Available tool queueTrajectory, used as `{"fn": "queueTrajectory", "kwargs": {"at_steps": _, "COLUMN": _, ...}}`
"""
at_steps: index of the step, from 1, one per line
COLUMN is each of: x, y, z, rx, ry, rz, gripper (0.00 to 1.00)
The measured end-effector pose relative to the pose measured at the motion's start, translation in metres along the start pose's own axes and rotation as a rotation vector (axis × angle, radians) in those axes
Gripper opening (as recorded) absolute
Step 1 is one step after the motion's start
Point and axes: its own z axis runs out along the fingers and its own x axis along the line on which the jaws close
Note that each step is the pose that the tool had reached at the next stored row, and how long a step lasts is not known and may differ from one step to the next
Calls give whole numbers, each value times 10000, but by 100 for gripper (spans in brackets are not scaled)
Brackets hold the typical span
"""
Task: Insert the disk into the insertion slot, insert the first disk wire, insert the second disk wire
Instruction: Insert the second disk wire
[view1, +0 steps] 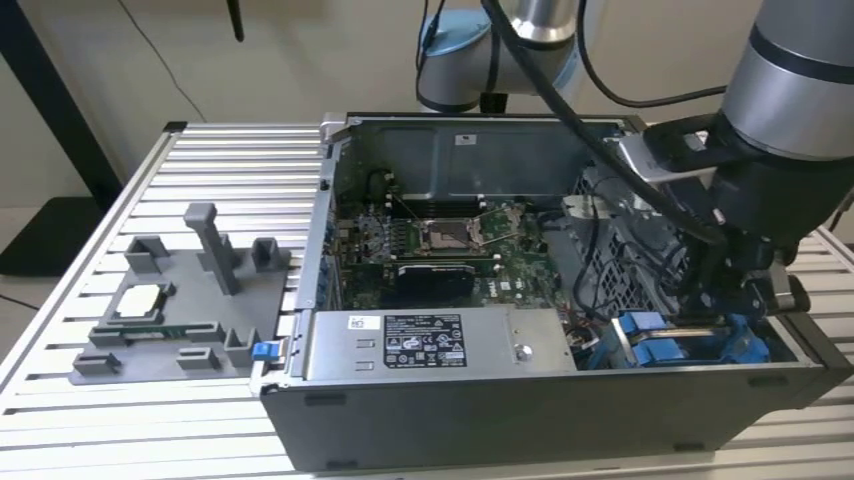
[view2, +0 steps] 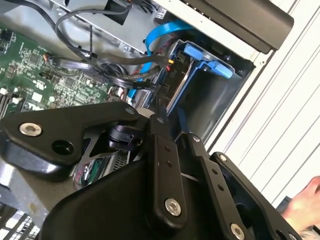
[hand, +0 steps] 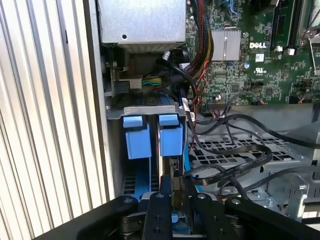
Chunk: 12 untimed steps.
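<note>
Nearest you, in the first wrist view, the tool (hand: 176, 207) has its black fingers (hand: 159, 220) drawn close together on the edge of the disk (hand: 166, 187), which stands on edge in its blue carrier. The disk sits down inside the insertion slot (hand: 142, 107), the grey drive bay at the case corner, with two blue tabs (hand: 171, 135) showing at the mouth. Just beside the bay, black cables (hand: 235, 155) loop over a perforated grey cage. Beyond lies the green motherboard (hand: 250, 65). In the exterior view the arm (view1: 787, 120) reaches into the open computer case (view1: 534, 400) at the exterior view's right; a grey fixture tray (view1: 174, 300) rests on the slatted worktop (view1: 80, 420) to the exterior view's left.
</note>
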Motion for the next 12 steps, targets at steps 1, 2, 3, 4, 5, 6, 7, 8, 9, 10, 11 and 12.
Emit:
{"fn": "queueTrajectory", "kwargs": {"at_steps": 1, "x": -2, "y": -4, "z": -21, "rx": -13, "ry": 8, "rz": 0, "gripper": 100}}
{"fn": "queueTrajectory", "kwargs": {"at_steps": 2, "x": -4, "y": -9, "z": -46, "rx": -19, "ry": 11, "rz": 1, "gripper": 100}}
{"fn": "queueTrajectory", "kwargs": {"at_steps": 3, "x": -8, "y": -16, "z": -78, "rx": -22, "ry": 13, "rz": 1, "gripper": 100}}
{"fn": "queueTrajectory", "kwargs": {"at_steps": 4, "x": -11, "y": -24, "z": -114, "rx": -24, "ry": 14, "rz": 0, "gripper": 100}}
{"fn": "queueTrajectory", "kwargs": {"at_steps": 5, "x": -15, "y": -32, "z": -154, "rx": -24, "ry": 12, "rz": 1, "gripper": 100}}
{"fn": "queueTrajectory", "kwargs": {"at_steps": 6, "x": -19, "y": -40, "z": -193, "rx": -25, "ry": 12, "rz": 1, "gripper": 100}}
{"fn": "queueTrajectory", "kwargs": {"at_steps": 7, "x": -22, "y": -48, "z": -231, "rx": -24, "ry": 14, "rz": 0, "gripper": 100}}
{"fn": "queueTrajectory", "kwargs": {"at_steps": 8, "x": -26, "y": -56, "z": -270, "rx": -25, "ry": 14, "rz": 0, "gripper": 100}}
{"fn": "queueTrajectory", "kwargs": {"at_steps": 9, "x": -29, "y": -62, "z": -299, "rx": -25, "ry": 14, "rz": 0, "gripper": 100}}
{"fn": "queueTrajectory", "kwargs": {"at_steps": 10, "x": -32, "y": -68, "z": -329, "rx": -24, "ry": 14, "rz": 0, "gripper": 100}}
{"fn": "queueTrajectory", "kwargs": {"at_steps": 11, "x": -34, "y": -73, "z": -352, "rx": -25, "ry": 14, "rz": 0, "gripper": 100}}
{"fn": "queueTrajectory", "kwargs": {"at_steps": 12, "x": -35, "y": -76, "z": -366, "rx": -25, "ry": 14, "rz": 0, "gripper": 100}}
